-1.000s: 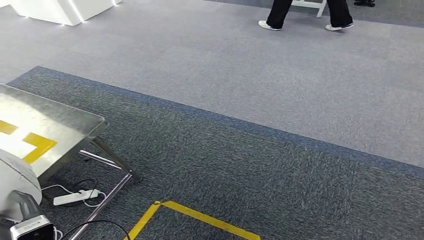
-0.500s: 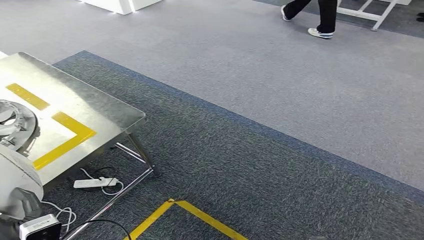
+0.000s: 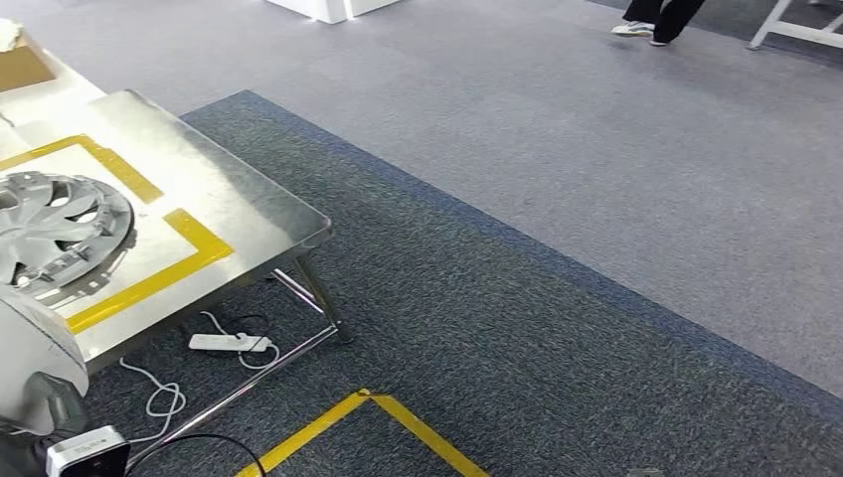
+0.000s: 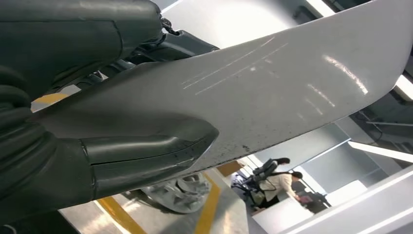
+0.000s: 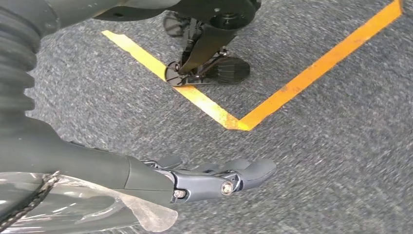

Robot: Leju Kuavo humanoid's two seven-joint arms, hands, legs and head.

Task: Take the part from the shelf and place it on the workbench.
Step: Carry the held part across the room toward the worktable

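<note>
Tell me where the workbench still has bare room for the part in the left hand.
The workbench is bare along its near corner and edge, outside the yellow tape. Inside the tape, a silver hubcap crowds the marked area. The left hand grips the grey part.

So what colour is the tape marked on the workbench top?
Yellow tape on the steel workbench, clearest in the head view.

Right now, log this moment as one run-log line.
left hand: grips grey panel part | right hand: holds nothing, over carpet | workbench: wheel cover inside yellow tape | part not yet placed
</note>
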